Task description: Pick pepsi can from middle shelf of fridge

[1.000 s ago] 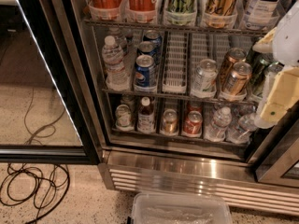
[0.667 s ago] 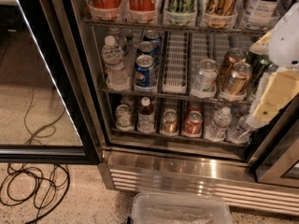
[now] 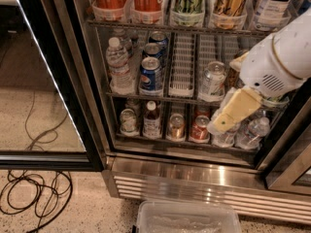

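Note:
The pepsi can [image 3: 150, 74] is blue with a round red-white-blue logo. It stands at the front of a lane on the middle shelf [image 3: 160, 97] of the fridge [image 3: 194, 178], left of centre, with more blue cans in line behind it. My gripper [image 3: 227, 115], cream-coloured under a white arm housing [image 3: 282, 57], hangs in front of the shelf's right end. It is well to the right of the pepsi can and a little lower, not touching it. The arm hides the cans at the right end of the shelf.
A water bottle [image 3: 118, 64] stands just left of the pepsi can, and an empty white lane tray [image 3: 183, 67] and a clear can [image 3: 213, 79] to its right. The open glass door [image 3: 53, 81] is at left. Cables [image 3: 34, 193] and a clear plastic bin [image 3: 187, 218] lie on the floor.
The arm and gripper have moved left and down across the fridge's right side, now covering the bronze cans that showed on the middle shelf. The pepsi can has not moved.

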Robot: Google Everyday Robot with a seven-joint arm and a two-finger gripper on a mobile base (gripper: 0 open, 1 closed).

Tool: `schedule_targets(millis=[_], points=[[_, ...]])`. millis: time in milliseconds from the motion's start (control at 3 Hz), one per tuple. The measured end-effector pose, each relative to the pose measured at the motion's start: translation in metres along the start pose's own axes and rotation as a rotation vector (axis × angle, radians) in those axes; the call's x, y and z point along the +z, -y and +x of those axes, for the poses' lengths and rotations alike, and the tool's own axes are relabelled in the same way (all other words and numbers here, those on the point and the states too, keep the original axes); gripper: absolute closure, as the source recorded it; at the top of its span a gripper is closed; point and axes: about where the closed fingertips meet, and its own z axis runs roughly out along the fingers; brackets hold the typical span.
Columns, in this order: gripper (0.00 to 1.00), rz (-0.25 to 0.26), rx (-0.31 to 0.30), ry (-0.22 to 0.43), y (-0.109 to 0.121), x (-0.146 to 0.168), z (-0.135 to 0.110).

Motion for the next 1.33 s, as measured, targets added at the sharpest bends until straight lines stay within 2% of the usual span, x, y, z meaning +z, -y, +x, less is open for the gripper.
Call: schedule_targets(millis=[333, 667, 1000, 1333], points=[[0.00, 0.067, -0.002, 0.047, 0.016, -0.002, -0.013], [0.00, 0.067, -0.002, 0.047, 0.016, -0.002, -0.013], [0.00, 0.067, 0.020, 0.070, 0.014, 0.015, -0.022], [0.00, 0.047, 0.105, 0.148, -0.004, 0.052, -0.037]])
